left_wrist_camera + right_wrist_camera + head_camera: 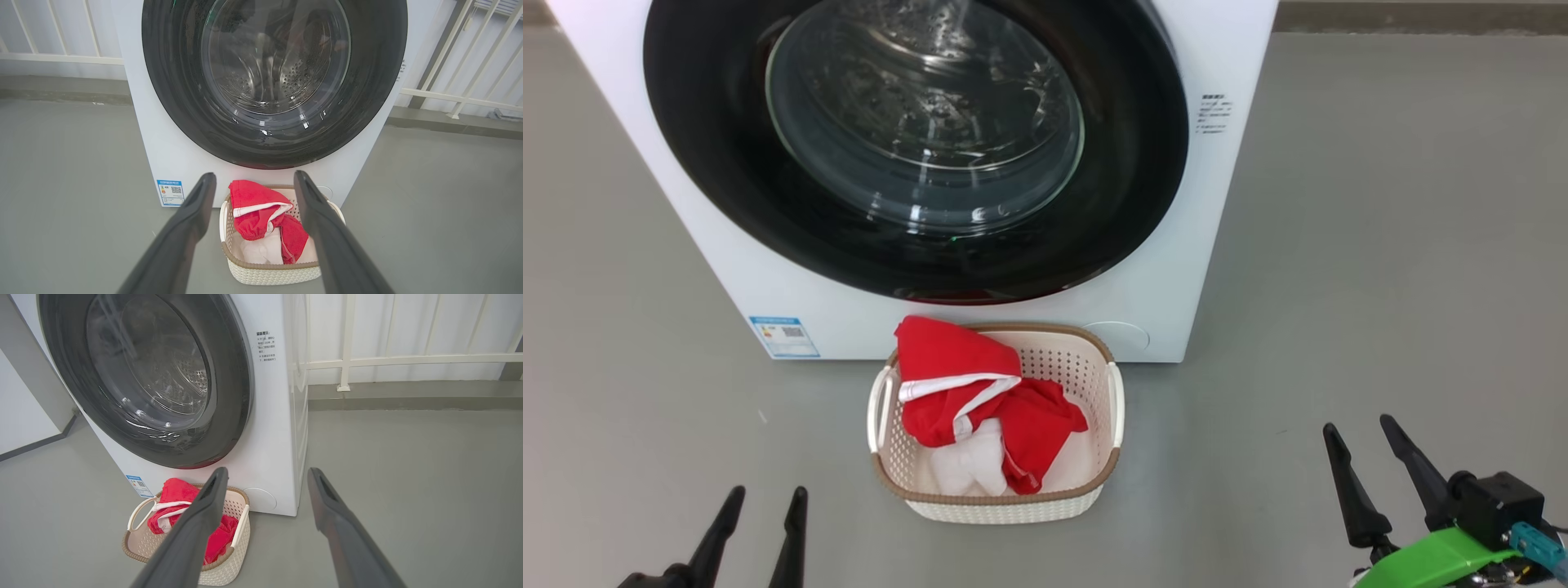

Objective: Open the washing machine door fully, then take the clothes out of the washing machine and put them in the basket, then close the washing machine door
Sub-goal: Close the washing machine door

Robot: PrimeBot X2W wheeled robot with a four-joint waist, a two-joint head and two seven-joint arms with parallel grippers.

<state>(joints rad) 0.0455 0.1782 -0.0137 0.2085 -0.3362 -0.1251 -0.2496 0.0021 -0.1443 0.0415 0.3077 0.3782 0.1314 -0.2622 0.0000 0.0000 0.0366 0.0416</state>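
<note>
Fingers [791, 531] of our left gripper [769, 494] and right gripper [1358, 425] stood spread, empty. Ahead of them the red clothes [947, 359] lay in the basket [1013, 510], just before the washing machine [1176, 286]; the washing machine door [727, 180] looked shut. We judged an unlatched door could swing onto the basket.

The left gripper [254, 174] holds its two dark fingers [184, 228] spread wide, with nothing between them. Past the tips, the basket [269, 266] sits on the grey floor [61, 163] right in front of the washer [163, 163]. Red clothes [253, 196] with white trim are heaped in it, rising over its far rim. The door [171, 81] lies flush, with the steel drum visible through its glass. A blue label [170, 192] marks the washer's lower left corner. A white railing [61, 58] runs behind.
</note>
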